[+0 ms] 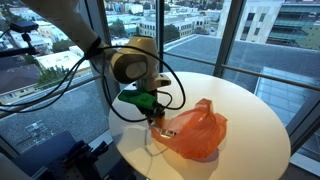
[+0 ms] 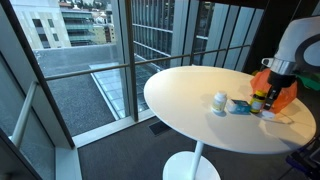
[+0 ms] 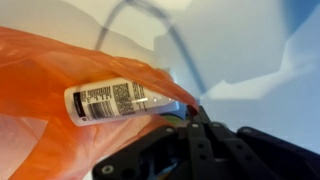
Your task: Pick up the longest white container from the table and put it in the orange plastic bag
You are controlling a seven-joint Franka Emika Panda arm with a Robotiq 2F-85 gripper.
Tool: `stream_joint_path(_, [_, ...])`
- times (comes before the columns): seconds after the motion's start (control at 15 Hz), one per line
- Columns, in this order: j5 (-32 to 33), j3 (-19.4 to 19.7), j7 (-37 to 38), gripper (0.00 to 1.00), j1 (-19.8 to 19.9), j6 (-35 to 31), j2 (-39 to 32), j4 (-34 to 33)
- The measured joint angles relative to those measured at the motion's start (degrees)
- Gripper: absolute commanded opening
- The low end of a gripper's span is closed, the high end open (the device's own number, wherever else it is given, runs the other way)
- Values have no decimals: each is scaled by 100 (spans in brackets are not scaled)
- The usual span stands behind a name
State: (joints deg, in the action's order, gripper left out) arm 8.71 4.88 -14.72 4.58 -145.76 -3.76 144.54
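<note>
Wrist view: long white container (image 3: 112, 100) lies sideways against the orange plastic bag (image 3: 40, 70) — looks light, stiff, slick, best pinched mid-body — my claw (image 3: 194, 116) at its end, gripping or not I can't tell.

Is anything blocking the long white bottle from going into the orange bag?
Nothing visible does. In the wrist view the white container lies right against the folds of the orange bag, just beyond the gripper.

Orange bag (image 3: 40, 70) close against pincer (image 3: 190, 113)
</note>
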Motion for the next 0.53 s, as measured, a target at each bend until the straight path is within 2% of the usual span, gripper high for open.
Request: stream_joint_path(0.53, [-4, 151, 0, 3, 156, 28, 551, -11])
